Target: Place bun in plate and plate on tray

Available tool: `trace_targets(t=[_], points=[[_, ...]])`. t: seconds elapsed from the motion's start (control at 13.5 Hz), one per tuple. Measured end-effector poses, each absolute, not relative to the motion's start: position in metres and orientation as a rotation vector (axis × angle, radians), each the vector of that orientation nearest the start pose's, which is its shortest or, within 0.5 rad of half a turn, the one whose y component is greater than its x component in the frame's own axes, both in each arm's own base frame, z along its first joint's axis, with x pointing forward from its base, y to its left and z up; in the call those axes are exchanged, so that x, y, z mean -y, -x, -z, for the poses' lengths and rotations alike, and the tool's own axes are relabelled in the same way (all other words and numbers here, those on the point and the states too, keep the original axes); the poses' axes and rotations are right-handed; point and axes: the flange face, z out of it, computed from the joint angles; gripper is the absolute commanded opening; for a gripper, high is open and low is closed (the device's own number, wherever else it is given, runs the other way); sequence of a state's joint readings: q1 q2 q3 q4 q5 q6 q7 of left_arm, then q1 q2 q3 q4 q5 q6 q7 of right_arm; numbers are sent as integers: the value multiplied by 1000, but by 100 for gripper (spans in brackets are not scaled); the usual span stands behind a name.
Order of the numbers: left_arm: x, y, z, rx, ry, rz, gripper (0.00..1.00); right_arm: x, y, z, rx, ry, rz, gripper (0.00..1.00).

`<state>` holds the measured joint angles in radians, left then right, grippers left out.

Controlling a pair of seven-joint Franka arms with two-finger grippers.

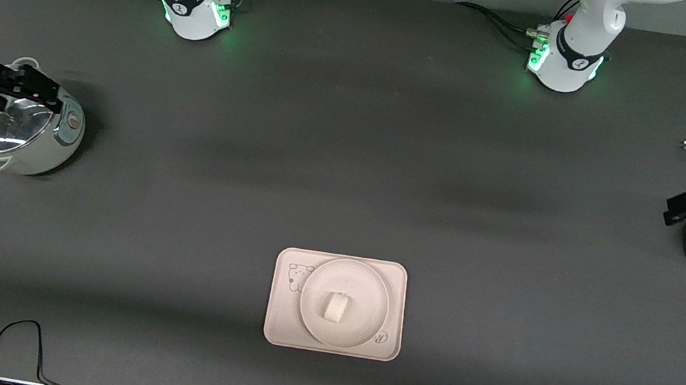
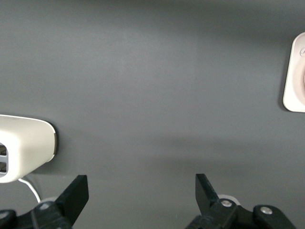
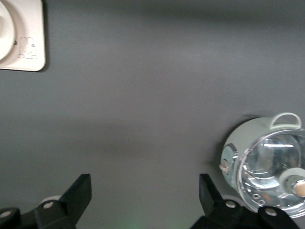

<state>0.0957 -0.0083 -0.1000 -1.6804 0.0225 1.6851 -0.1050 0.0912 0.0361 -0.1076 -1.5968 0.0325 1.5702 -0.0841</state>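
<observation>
Bun (image 1: 336, 307) sits on plate (image 1: 345, 302), plate on tray (image 1: 280, 321), lower centre of frame; left claw (image 1: 678, 207) and right claw (image 1: 50, 91) spread empty at frame edges, so hold clear, no contact needed.

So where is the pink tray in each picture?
Front view: the tray lies low in the middle, under the plate with the bun.
Left wrist view: one corner at the picture's edge.
Right wrist view: one corner with a rabbit drawing.
Shared landmark: the plate's round rim.
</observation>
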Motion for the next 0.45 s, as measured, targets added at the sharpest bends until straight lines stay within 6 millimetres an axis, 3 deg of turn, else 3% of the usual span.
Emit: trace_targets(t=[0.45], points=[[-3,-550,-588,161,3118,-12,100,28,-562,-591,55,3134,-102,100]])
